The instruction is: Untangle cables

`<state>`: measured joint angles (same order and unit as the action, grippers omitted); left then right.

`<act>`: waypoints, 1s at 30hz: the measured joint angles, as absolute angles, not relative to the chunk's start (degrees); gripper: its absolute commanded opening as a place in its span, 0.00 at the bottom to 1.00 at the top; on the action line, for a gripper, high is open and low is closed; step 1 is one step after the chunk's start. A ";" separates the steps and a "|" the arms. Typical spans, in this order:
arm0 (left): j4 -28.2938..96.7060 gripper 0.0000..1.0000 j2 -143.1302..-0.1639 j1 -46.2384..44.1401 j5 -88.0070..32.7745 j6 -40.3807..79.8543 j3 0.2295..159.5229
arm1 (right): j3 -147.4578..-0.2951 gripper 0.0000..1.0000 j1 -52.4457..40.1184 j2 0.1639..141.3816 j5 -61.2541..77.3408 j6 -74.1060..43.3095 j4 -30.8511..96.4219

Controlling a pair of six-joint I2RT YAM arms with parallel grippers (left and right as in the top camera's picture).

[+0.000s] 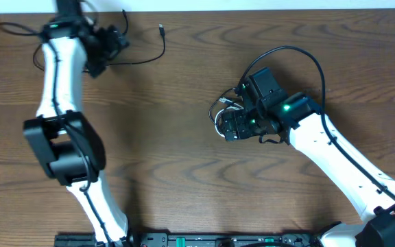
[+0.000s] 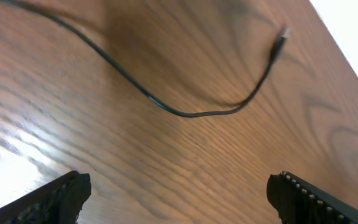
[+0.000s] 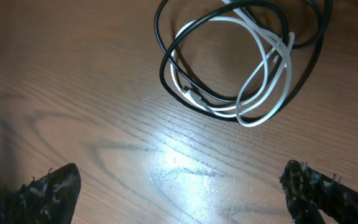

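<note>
Right, notes running left to right across the worktop.

Your left hand sits up at 11 o'clock in the overhead view. It is released: in the left wrist view the fingers stand wide apart with only bare wood between them.

One black cable lies free on the wood, starting just beside that hand. It runs toward 3 o'clock, then bends up to 12 o'clock, where its small plug ends. From the left wrist it shows as a shallow sag, clear of both fingers.

Just right of centre lies the bundle: a white cord and a black cord looped through each other, flat on the wood.

Your right hand hangs at the bundle's 4 o'clock, also released. Seen from the right wrist, the loops lie ahead at 12 to 1 o'clock, touching neither finger.
</note>
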<state>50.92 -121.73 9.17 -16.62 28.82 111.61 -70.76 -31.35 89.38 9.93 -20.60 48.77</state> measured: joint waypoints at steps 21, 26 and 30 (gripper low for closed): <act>33.67 0.34 -135.46 3.33 -3.57 50.78 111.09 | -70.76 0.99 -31.35 89.38 10.76 -20.60 53.17; 32.91 0.08 -135.46 3.51 0.40 50.61 111.09 | -70.76 0.99 -31.35 89.38 10.74 -20.58 53.34; 29.93 0.08 -135.46 5.76 1.63 44.80 111.09 | -70.76 0.99 -31.35 89.38 10.76 -20.60 54.96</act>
<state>29.93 -135.46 5.76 1.63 44.80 111.09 -70.76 -31.35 89.38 10.76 -20.60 54.96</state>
